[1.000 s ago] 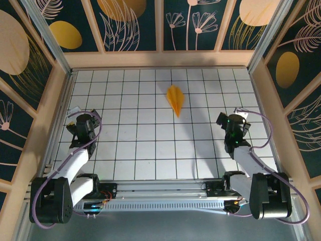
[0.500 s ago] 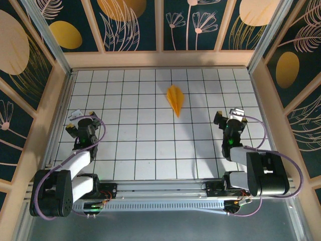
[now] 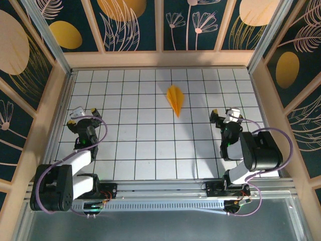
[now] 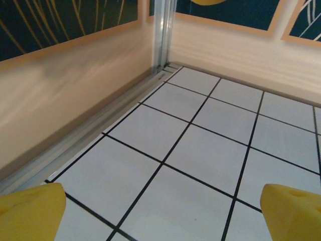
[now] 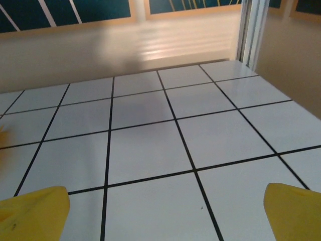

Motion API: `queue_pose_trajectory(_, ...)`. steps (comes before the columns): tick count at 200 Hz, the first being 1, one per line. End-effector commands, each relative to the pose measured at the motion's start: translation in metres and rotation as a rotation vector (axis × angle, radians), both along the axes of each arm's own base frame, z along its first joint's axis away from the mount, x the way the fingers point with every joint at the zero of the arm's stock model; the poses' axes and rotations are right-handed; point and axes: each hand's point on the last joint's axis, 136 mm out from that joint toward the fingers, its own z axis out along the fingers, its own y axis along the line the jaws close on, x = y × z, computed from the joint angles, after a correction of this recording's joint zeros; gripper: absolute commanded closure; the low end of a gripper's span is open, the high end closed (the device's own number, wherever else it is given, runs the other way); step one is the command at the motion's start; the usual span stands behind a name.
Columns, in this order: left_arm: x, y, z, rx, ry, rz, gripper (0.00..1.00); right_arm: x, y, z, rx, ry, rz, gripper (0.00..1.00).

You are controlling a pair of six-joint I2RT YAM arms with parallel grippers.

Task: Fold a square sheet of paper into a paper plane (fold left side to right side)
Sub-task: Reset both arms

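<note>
A metal rail [image 3: 165, 203] carrying both arm bases runs along the near edge of the table [image 3: 140, 145], well short of the paper plane [image 3: 175, 99]. Farther in, the left hand [image 3: 84, 113] sits low over the tiles, well to the left of the plane and nearer than it. Its yellow fingertips [image 4: 30, 211] are spread wide with nothing between them. The right hand [image 3: 224, 116] is on the plane's other side, also nearer than the plane. It is equally wide and holds nothing.

The plane lies flat on the white grid beyond both hands, between them but nearer the right one and well apart from each, its point turned toward the rail. Bare tiles surround it on every side, and nothing stands between it and either hand.

Left of the plane the table ends at a pale wooden wall [image 4: 75, 85] with a metal corner post [image 4: 163, 35]. A similar wall closes the right side and the far side behind the plane.
</note>
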Motion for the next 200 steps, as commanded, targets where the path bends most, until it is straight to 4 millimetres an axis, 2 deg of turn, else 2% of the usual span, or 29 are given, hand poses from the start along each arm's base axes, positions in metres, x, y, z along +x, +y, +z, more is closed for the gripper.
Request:
queue_pose_trajectory(1,0.006,-0.004,0.016,0.021,-0.079,-0.040,0.01,0.005,0.000,0.024,-0.006,-0.100,0.019,0.01)
queue_pose_trajectory(14,0.008,-0.006,0.017,0.026,-0.089,-0.051,0.01,0.013,-0.010,0.019,0.037,-0.060,-0.001,0.01)
queue_pose_trajectory(84,0.022,-0.021,0.020,0.069,-0.158,-0.151,0.01,0.013,-0.010,0.019,0.052,-0.060,0.022,0.01)
queue_pose_trajectory(146,0.019,-0.039,0.004,0.098,-0.189,-0.260,0.01,0.013,-0.010,0.019,0.050,-0.061,0.020,0.01)
queue_pose_trajectory(162,0.026,-0.041,0.000,0.100,-0.153,-0.274,0.01,0.013,-0.010,0.019,0.049,-0.060,0.020,0.01)
queue_pose_trajectory(176,0.040,-0.040,-0.007,0.089,-0.091,-0.269,0.01,0.013,-0.010,0.019,0.048,-0.061,0.020,0.01)
queue_pose_trajectory(200,0.038,-0.039,-0.006,0.090,-0.102,-0.264,0.01,0.013,-0.010,0.018,0.048,-0.058,0.019,0.01)
